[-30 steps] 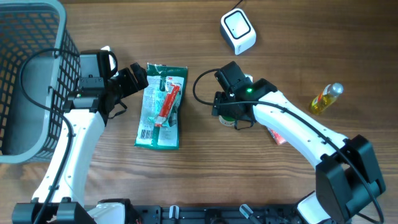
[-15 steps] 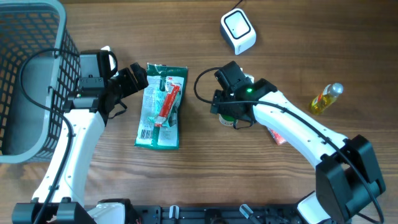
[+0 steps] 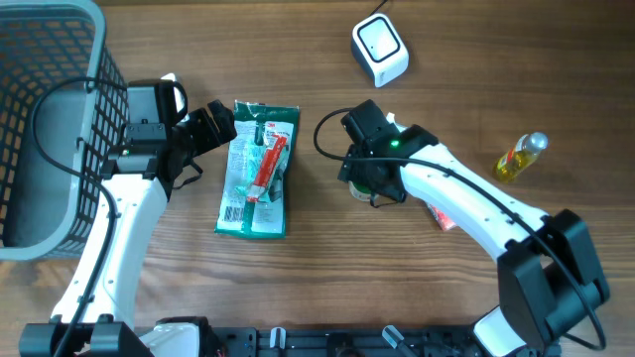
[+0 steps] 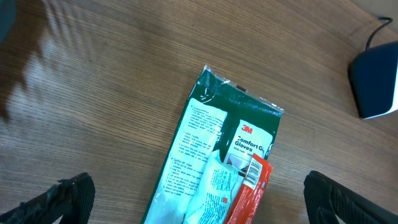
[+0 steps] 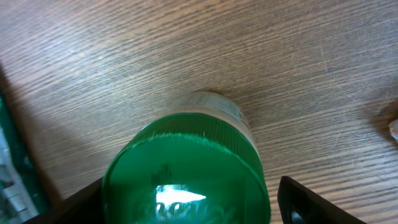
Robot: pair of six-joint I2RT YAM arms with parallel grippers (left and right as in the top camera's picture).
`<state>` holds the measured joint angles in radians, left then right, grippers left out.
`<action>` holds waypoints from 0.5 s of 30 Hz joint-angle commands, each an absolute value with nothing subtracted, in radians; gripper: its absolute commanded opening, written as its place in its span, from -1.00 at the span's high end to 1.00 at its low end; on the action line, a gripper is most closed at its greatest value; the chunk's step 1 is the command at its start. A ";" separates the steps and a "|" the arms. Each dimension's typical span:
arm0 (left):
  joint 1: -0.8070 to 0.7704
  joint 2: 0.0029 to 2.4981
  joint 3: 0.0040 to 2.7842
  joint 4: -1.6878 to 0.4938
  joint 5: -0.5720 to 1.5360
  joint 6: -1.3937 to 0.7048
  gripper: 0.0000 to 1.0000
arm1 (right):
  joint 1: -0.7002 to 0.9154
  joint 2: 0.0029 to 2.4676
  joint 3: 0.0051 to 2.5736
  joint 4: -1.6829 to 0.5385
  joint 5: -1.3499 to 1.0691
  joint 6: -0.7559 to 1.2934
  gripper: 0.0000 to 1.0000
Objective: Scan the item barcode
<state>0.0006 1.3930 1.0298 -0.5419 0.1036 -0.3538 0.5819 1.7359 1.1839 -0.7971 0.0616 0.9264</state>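
A green glove package (image 3: 256, 169) lies flat on the wooden table, with a red-and-white packet (image 4: 245, 193) on top of it. A barcode (image 4: 252, 174) shows on that red packet. My left gripper (image 3: 213, 124) hovers open just left of the package; in the left wrist view its fingertips (image 4: 68, 196) straddle the package (image 4: 211, 155) without touching it. My right gripper (image 3: 365, 183) is lowered over a green-lidded jar (image 5: 186, 180). Its fingers (image 5: 311, 202) stand on either side of the lid, open, with a gap on the right. The white scanner (image 3: 380, 50) sits at the back.
A grey wire basket (image 3: 50, 129) fills the far left. A yellow oil bottle (image 3: 521, 157) stands at the right. A pink-red item (image 3: 444, 216) lies partly under the right arm. The scanner's corner (image 4: 376, 84) shows in the left wrist view.
The right gripper has shifted slightly over the jar and its wrist has turned a little. The left arm and the package have not moved.
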 commanded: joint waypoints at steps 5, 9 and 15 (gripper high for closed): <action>0.005 1.380 1.046 -0.540 0.115 -0.348 -1.00 | 0.584 1.762 1.180 -0.798 0.089 0.934 -0.43; 0.005 1.380 1.046 -0.540 0.115 -0.348 -0.99 | 0.584 1.762 1.180 -0.796 0.089 0.791 -0.41; 0.005 1.380 1.046 -0.540 0.115 -0.348 -1.00 | 0.584 1.762 1.180 -0.724 0.086 0.410 -0.33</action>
<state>0.0006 1.3930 1.0298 -0.5419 0.1040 -0.3538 0.5819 1.7508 1.1839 -0.7475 0.0723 0.6247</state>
